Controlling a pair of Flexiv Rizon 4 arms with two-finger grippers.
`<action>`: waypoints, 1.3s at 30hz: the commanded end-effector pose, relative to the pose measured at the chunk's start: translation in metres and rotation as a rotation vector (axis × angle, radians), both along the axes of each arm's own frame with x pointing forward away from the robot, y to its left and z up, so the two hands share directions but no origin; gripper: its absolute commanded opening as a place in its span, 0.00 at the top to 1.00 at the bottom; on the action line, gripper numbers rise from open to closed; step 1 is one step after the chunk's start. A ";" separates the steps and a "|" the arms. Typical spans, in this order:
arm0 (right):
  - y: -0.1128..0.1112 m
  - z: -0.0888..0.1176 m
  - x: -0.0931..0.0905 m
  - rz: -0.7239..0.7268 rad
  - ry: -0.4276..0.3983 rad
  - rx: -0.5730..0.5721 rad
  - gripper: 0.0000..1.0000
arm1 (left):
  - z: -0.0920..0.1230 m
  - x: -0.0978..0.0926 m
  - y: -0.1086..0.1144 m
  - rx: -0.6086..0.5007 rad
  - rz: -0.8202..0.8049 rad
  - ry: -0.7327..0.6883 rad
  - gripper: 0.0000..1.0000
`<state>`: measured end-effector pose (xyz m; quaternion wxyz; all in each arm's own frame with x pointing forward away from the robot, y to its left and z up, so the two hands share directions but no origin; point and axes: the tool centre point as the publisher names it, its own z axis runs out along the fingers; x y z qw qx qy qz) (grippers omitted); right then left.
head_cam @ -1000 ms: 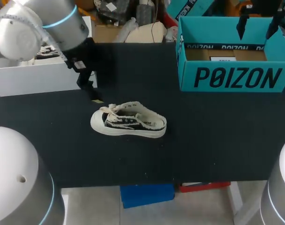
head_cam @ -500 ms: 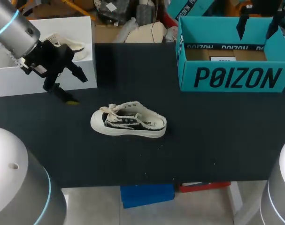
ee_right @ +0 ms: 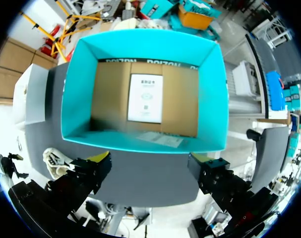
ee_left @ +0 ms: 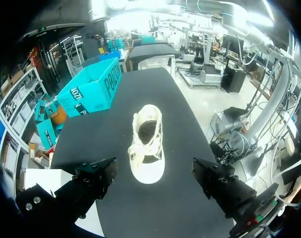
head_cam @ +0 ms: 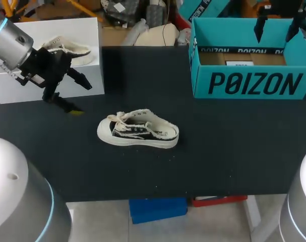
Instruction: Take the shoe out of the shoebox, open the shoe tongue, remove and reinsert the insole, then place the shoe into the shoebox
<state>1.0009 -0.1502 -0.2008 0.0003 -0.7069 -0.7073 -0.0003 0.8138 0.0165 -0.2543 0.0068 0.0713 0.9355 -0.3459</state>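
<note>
The head view's upper edge is cutting off your right gripper; in its wrist view, that gripper is hiding most of the shoe.

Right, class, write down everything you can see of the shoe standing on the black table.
The shoe is a small low sneaker with a cream rubber sole and toe cap, a black upper with frayed cream edging that looks like canvas, and cream laces. It stands upright on its sole near the middle of the table, with the toe towards the left arm's side and the opening facing up. Only the table touches it.
</note>
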 end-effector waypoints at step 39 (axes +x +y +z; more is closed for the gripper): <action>0.191 0.007 -0.129 0.664 -0.028 0.055 0.00 | -0.001 0.000 0.000 0.001 0.001 -0.003 0.00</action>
